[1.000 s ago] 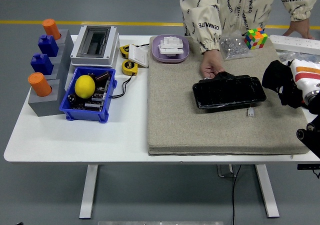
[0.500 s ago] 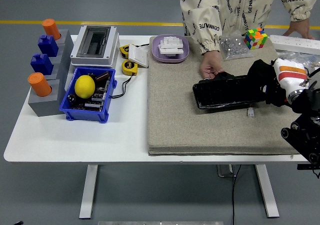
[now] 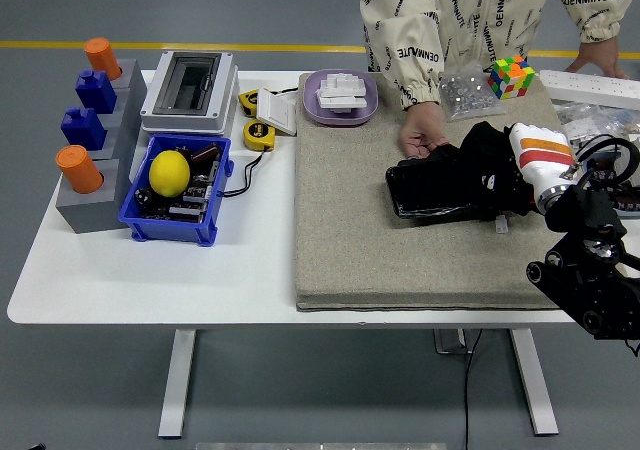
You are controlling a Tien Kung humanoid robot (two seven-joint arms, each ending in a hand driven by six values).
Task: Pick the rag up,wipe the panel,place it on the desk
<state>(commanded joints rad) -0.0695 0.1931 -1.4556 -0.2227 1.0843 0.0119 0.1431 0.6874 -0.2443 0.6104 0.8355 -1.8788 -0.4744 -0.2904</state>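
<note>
Wiping is the step judged to be in progress in the head view, the only view supplied: the right hand [image 3: 490, 165], entering from the right edge of the frame, is lying over the right end of the black glossy panel [image 3: 430, 190] at centre right. Something dark, probably the rag, is sitting under the hand, but it is not separating visually from the black fingers, so whether they are curled or flat cannot be told. The panel is resting on the grey felt mat [image 3: 400, 260], which is likely cushioning it. A person's hand [image 3: 422, 135] is touching the panel's upper left corner, apparently steadying it against the wiping push. The left arm is not appearing in frame.
</note>
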